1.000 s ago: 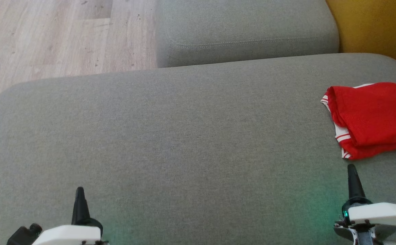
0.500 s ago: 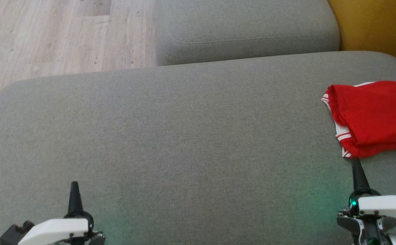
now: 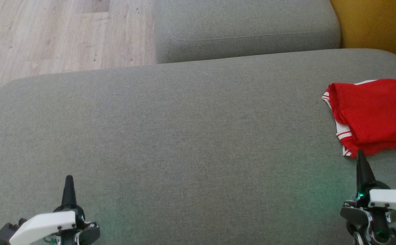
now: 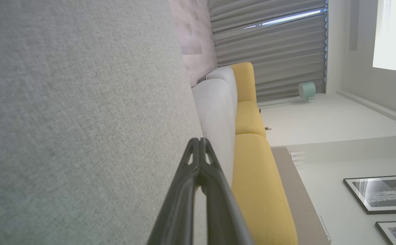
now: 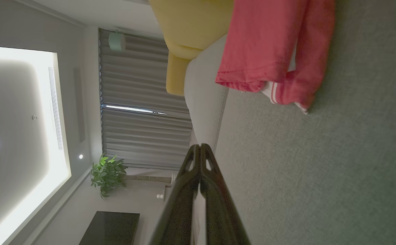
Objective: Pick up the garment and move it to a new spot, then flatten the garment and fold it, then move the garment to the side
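Two pincers show in the head view, both pressed together and empty: the left pincer (image 3: pixel 69 179) at the lower left, the right pincer (image 3: pixel 360 157) at the lower right, over the grey sofa seat (image 3: pixel 191 136). The folded red garment (image 3: pixel 374 112) lies on the seat at the right edge, which cuts it off. The right pincer's tip meets the garment's near corner in the picture; contact cannot be determined.

Left wrist view: fingers (image 4: pixel 182 197) closed tip to tip beside the seat.

Right wrist view: fingers (image 5: pixel 182 197) closed. The garment (image 5: pixel 262 44) lies ahead, apart from the tips, cut off by the top edge.
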`<state>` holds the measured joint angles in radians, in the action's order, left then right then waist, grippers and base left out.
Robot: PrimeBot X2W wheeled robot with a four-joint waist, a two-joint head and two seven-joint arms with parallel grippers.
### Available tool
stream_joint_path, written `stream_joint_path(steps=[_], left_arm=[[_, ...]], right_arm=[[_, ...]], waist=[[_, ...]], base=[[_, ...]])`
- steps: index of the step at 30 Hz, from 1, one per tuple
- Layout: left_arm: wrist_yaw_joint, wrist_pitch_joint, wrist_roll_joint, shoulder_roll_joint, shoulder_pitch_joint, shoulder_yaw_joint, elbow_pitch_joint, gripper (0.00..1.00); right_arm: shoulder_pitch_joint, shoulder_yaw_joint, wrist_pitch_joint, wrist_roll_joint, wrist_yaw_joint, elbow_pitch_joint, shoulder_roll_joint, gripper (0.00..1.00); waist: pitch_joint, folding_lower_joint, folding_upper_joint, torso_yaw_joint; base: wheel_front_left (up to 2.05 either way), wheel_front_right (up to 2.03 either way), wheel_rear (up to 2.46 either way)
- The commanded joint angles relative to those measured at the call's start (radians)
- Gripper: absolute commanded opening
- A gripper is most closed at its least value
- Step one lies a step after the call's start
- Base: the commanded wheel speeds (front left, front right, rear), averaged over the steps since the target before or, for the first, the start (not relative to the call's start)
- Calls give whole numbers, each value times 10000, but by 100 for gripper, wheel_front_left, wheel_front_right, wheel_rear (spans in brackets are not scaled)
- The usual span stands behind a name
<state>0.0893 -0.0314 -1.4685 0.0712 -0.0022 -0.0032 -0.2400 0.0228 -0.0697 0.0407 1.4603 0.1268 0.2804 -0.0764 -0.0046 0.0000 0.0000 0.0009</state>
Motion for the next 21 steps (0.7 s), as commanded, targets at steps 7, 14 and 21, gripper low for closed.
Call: stream_joint_path(steps=[7,14,21], left_arm=[[257,-273,-982,102,-802,552,103,0],[414,-487,-1745,88,-1024,757,-32,0],[414,-514,-1717,64,-1027,790,-34,0]], right_arm=[[675,-7,283,979,37,-371,15,0],[825,-150,491,1725,39,-374,51,0],[827,-175,511,1704,39,-372,69,0]], waist=[[41,0,0,-5],[78,0,0,-9],[78,0,0,-9]], base=[[0,0,0],[0,0,0],[0,0,0]])
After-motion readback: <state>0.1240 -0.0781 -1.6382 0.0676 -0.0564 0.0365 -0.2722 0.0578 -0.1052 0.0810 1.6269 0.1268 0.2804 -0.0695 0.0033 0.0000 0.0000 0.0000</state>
